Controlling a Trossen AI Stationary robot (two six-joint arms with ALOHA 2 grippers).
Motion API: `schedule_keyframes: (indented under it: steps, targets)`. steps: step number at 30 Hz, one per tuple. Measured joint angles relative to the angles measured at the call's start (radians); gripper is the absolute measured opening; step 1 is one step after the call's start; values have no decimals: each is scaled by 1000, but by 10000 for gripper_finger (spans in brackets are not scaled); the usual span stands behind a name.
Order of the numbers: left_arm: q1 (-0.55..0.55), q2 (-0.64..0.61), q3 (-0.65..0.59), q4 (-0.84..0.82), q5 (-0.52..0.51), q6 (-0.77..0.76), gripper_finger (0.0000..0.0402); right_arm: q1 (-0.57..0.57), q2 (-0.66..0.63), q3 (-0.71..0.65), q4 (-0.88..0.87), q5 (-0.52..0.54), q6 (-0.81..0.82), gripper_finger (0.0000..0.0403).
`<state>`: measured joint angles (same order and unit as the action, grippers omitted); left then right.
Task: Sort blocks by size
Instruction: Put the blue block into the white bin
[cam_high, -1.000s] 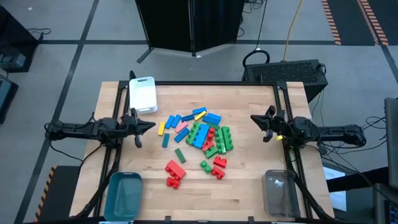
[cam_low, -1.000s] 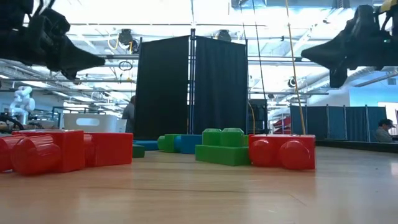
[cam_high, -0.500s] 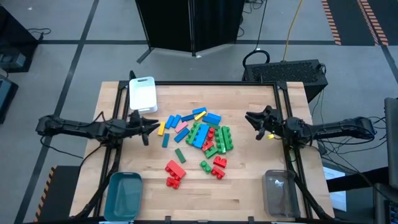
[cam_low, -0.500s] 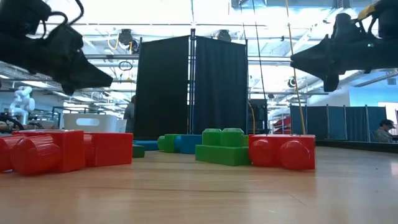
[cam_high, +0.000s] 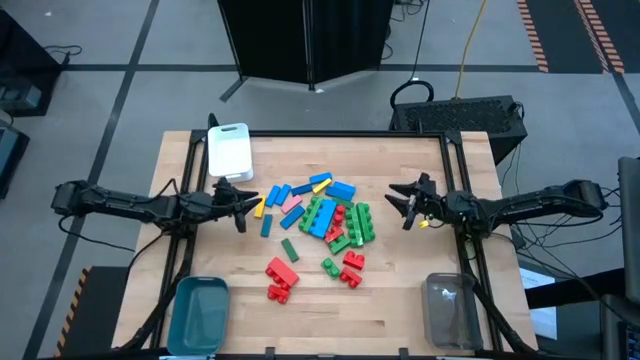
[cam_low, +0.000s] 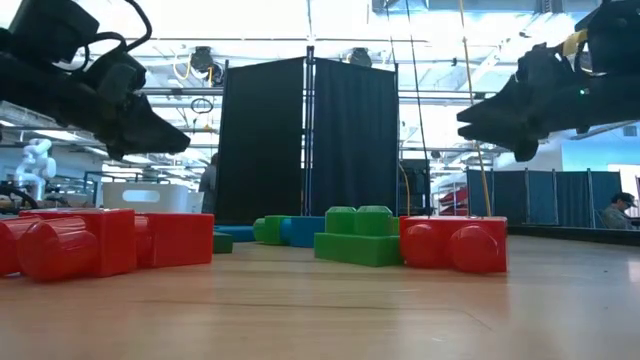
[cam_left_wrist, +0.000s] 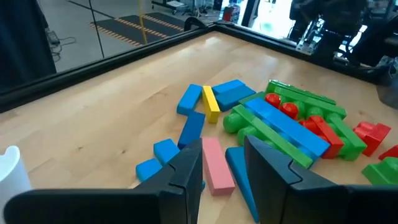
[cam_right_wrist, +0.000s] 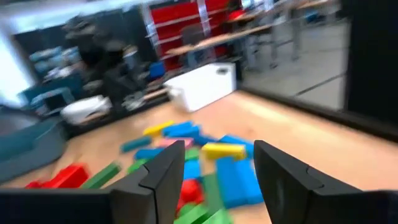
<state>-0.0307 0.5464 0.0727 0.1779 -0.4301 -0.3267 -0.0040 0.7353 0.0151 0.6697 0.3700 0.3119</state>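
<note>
Both arms reach in low and nearly level from opposite sides of the worktop (cam_high: 400, 310), each pointing at the pile of blocks (cam_high: 315, 225) in the middle. The left end effector (cam_high: 243, 203) hangs above the wood just beside the pile's left edge, close to a yellow bar (cam_high: 260, 207); its wrist view shows the two fingers (cam_left_wrist: 186, 171) spread a little with nothing between them, a pink bar (cam_left_wrist: 214, 165) lying just beyond the tips. The right end effector (cam_high: 402, 205) hangs on the pile's other side, a short way off from the green bricks (cam_high: 360, 222), its fingers (cam_right_wrist: 163, 174) parted and empty. In the low view both end effectors sit clear above the blocks, touching none. The pile holds a long blue bar (cam_high: 322, 218) lying alongside green bricks, with red pieces tucked in among them; several blue bars (cam_high: 282, 192) and one more yellow bar (cam_high: 320, 181) fan out toward the white bin (cam_high: 229, 150). On the near side of the pile lie two red bricks (cam_high: 280, 280), a second red pair (cam_high: 351, 268), one dark green bar (cam_high: 289, 248) and a small green piece (cam_high: 329, 265); the exact total in the heap cannot be counted. Three bins stand around the pile: the white one beyond its left side, a teal bin (cam_high: 199, 312) near the left front corner, and a clear bin (cam_high: 449, 310) near the right front corner.
</note>
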Motion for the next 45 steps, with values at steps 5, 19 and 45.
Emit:
schedule_keyframes:
  steps: [5, 19, 45]
  targets:
    - [14, 7, 4, 34, -7, -44, 109, 0, 37, 0, -1, -62, 65, 176]
    - [105, 305, 214, -160, 11, 3, 109, 45, 277, 226, -227, -54, -22, 176]
    - [208, 777, 491, -406, 145, -140, 241, 11, 601, 530, -271, -54, -148, 176]
